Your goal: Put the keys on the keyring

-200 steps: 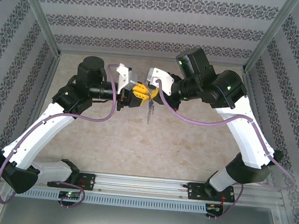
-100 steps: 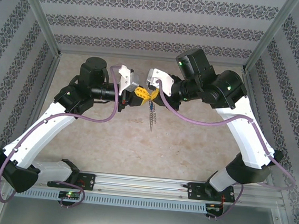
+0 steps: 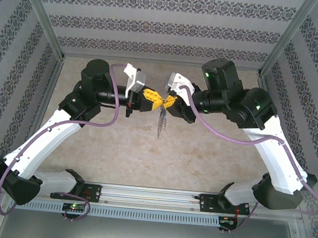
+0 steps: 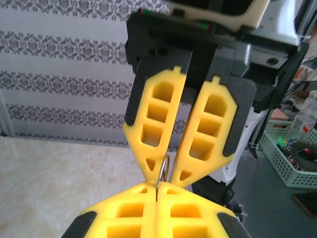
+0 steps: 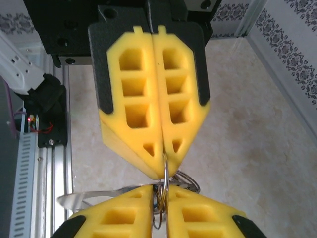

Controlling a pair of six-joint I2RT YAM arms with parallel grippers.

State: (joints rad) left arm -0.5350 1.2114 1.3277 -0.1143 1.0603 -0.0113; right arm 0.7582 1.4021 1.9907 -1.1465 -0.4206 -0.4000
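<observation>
Probably light, stiff and slippery, the flat grey oval metal keyring [image 3: 160, 123] dangles at 6 o'clock below the left claw [image 3: 155, 101] and right claw [image 3: 170, 102], only the left clenched on its thin wire rings [image 5: 184, 179]; its flat body looks the surer hold.

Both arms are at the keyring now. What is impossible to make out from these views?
- Top external: the hanging keyring is too small to tell its rings or the key apart.
- Left wrist: yellow fingers hide all but a sliver of wire ring.
- Right wrist: much of the keyring is hidden under the right end effector.
</observation>
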